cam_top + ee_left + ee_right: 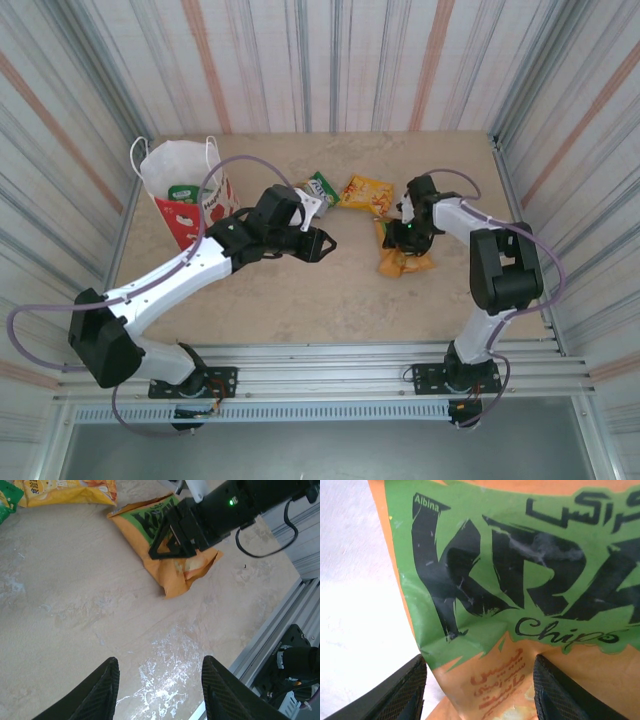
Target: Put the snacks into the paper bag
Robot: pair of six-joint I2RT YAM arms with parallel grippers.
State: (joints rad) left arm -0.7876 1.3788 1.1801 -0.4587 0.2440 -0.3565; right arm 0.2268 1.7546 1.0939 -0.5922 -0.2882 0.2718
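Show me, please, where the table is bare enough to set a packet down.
Bare: the near stretch of table between the left arm, the orange packet and the front rail; also the far strip along the back wall. Crowded: the band from the paper bag past the green packet and yellow packet to the right end effector.

Beige marble-look table [300, 295], with white scuff patches [165, 680] near its front edge in the left wrist view. Striped corrugated wall panels [330, 60] enclose it on the left, back and right. Silver aluminium rails [330, 365] run along the near edge, a grey slotted strip [300, 410] just below them.
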